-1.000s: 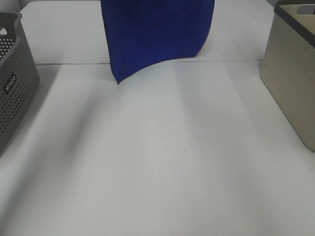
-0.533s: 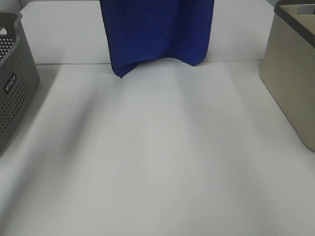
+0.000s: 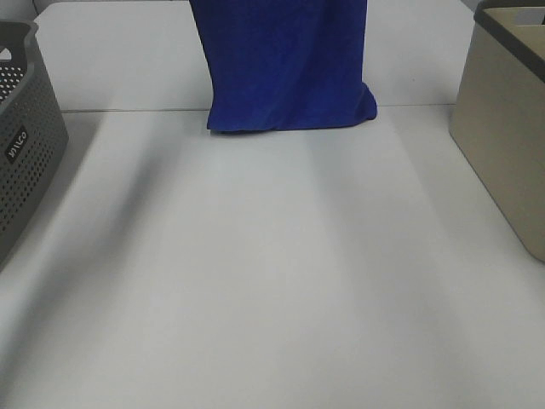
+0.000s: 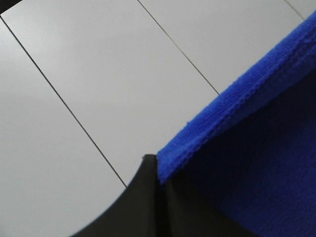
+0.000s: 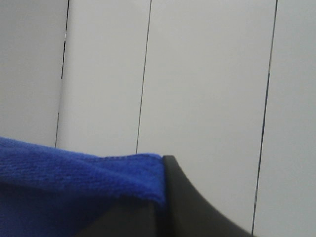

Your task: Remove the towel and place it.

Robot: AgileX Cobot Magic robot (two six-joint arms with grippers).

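From the high exterior camera, the towel (image 3: 285,64) hangs as a royal-blue sheet from the frame's 12 o'clock edge. Its lower hem is bunched into a soft fold that appears to rest on the white tabletop (image 3: 272,281), close to the thin seam crossing the far part of the surface. A dark grey perforated basket (image 3: 25,145) stands at 9 o'clock and a beige basket (image 3: 502,128) with a dark rim at 2 o'clock, both well apart from the cloth; neither arm shows in this view. In the left wrist camera, the left fingers (image 4: 138,202) appear as a dark wedge pressed tightly together, with the towel's (image 4: 256,148) stitched plush hem pinched in the seam between them and the cloth stretching away taut, in front of pale panels lined with thin dark joints. In the right wrist camera, the right fingers (image 5: 187,207) are likewise fully closed, clamped on another part of the towel's (image 5: 74,182) upper edge, whose blue pile runs off sideways from the dark tip, with more pale panels and thin dark joints behind.
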